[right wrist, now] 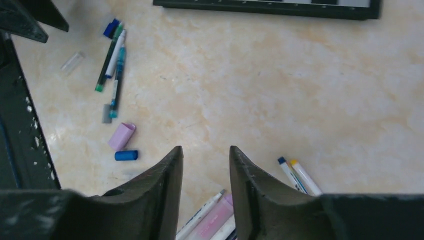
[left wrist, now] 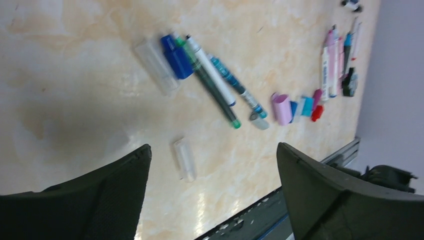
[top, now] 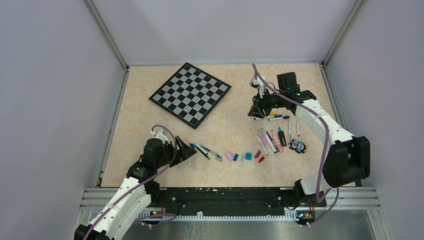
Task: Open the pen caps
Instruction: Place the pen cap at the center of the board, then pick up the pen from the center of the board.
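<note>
Soft, even light throughout; the left wrist view is blurred, with glare on the table [left wrist: 200,202].

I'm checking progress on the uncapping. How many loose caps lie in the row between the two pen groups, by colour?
Grey cap: 1
Lilac cap: 1
Blue cap: 1
Pale cap: 1
Teal cap: 1
Magenta cap: 1
Red cap: 1
Total: 7
</note>
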